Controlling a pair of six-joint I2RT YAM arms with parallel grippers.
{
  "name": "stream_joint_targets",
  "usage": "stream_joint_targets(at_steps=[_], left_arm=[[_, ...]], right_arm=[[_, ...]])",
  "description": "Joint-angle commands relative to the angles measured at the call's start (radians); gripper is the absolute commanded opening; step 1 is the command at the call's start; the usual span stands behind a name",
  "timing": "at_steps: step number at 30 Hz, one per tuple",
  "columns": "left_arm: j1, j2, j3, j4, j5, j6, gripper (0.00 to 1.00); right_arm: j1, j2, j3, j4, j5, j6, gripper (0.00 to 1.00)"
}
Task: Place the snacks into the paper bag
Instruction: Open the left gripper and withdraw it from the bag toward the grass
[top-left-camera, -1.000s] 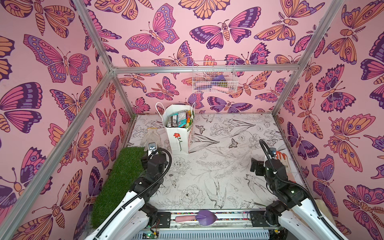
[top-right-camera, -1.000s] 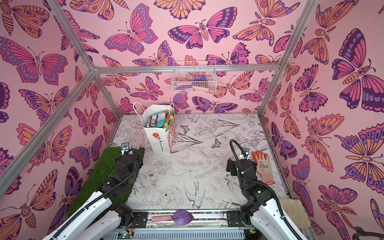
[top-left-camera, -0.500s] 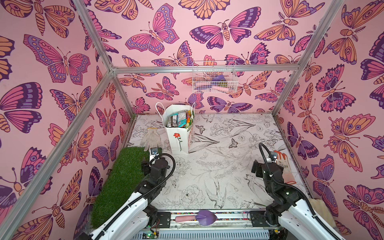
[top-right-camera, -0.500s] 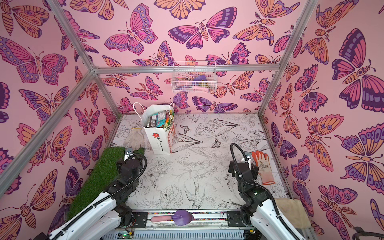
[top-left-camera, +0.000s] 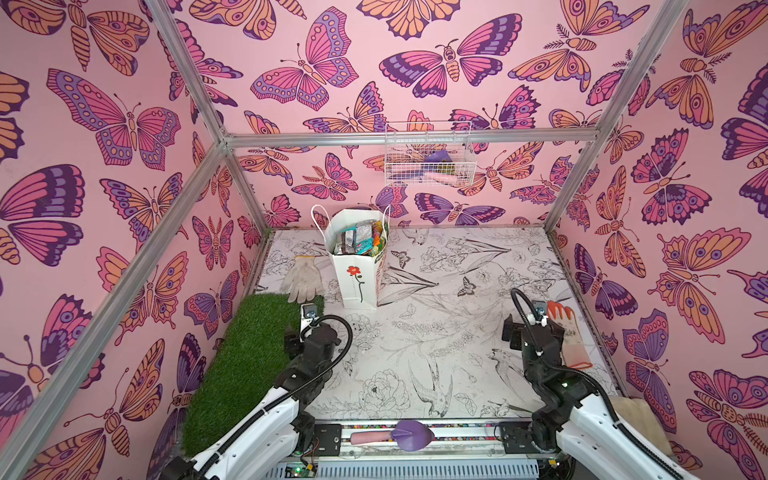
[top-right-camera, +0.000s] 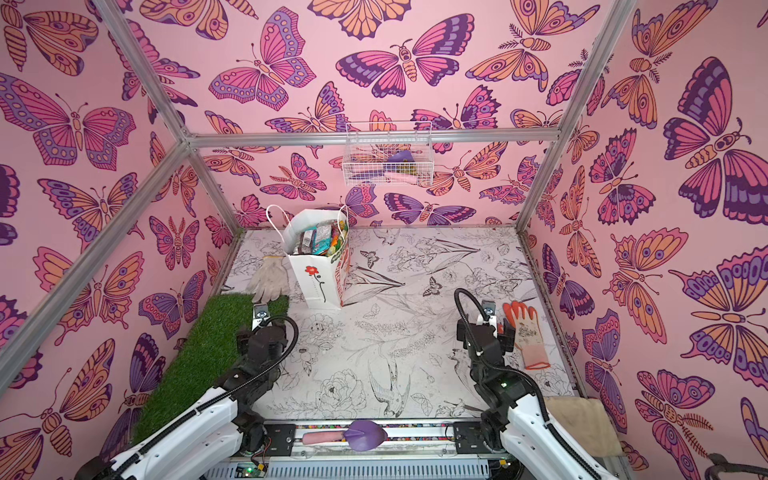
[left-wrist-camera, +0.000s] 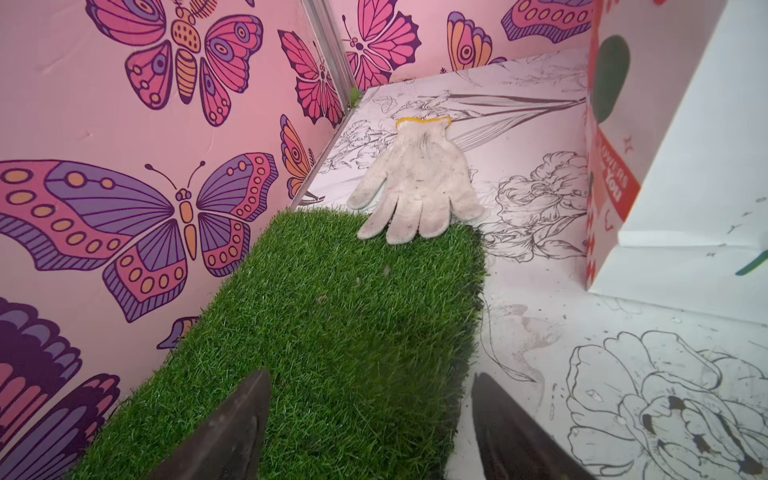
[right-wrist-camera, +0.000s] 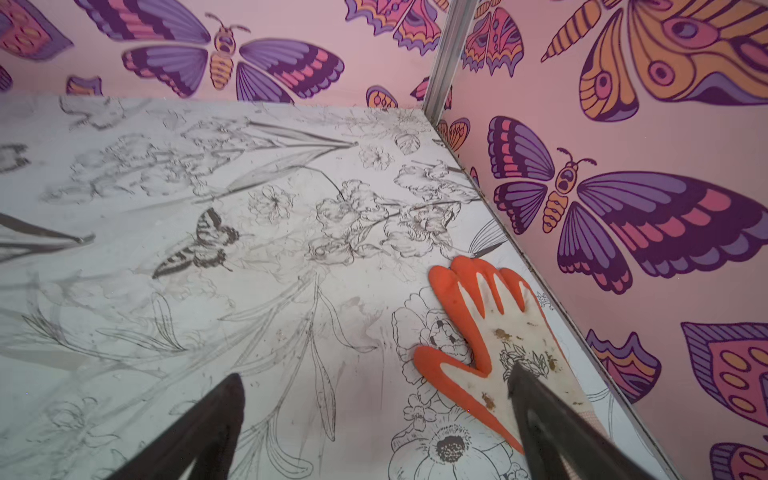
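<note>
1. Several snacks (top-left-camera: 359, 239) are seen packed inside the paper bag (top-left-camera: 357, 286), which is filled nearly to the rim. Teal, brown and orange-green wrappers can be made out.
2. The bag is stood upright near the back-left corner of the tabletop (top-left-camera: 436, 332), with the handles flopped outward and the red flower print faced toward the front edge.
3. No loose packet is spotted on the tabletop in both top views, so the job is judged pretty much done, with nothing obvious left to be bagged.
4. Writing-wise, only "You" can be read on the bag's red side panel in the left wrist view, and the rest is too skewed. The snack labels are too small to be read.
5. The left gripper (left-wrist-camera: 370, 374) is held spread and empty over the inner edge of the grass mat (left-wrist-camera: 332, 332), which is laid along the left edge.
6. The right gripper (right-wrist-camera: 375, 372) is spread wide too, with nothing pinched. One finger is seen over the orange glove (right-wrist-camera: 511, 328) by the right edge, but contact can't be told.
7. A white glove (left-wrist-camera: 415, 187) is laid by the left edge, its fingertips lapped onto the mat.
</note>
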Motion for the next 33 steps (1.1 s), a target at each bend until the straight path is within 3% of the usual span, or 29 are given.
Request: stream_joint_targets(at_steps=[1, 14, 20, 33], left_arm=[[0.012, -0.015, -0.02, 0.028, 0.029, -0.016, 0.78], [0.081, 0.026, -0.026, 0.116, 0.134, 0.005, 0.77], [0.124, 0.03, -0.034, 0.145, 0.171, 0.005, 0.77], [0.172, 0.055, -0.074, 0.315, 0.205, 0.037, 0.77]], right_arm=[[-0.005, 0.036, -0.032, 0.123, 0.052, -0.043, 0.99], [-0.004, 0.27, 0.054, 0.169, 0.152, -0.018, 0.99], [-0.013, 0.341, 0.033, 0.35, 0.16, -0.078, 0.99], [-0.034, 0.394, 0.005, 0.521, 0.168, -0.117, 0.99]])
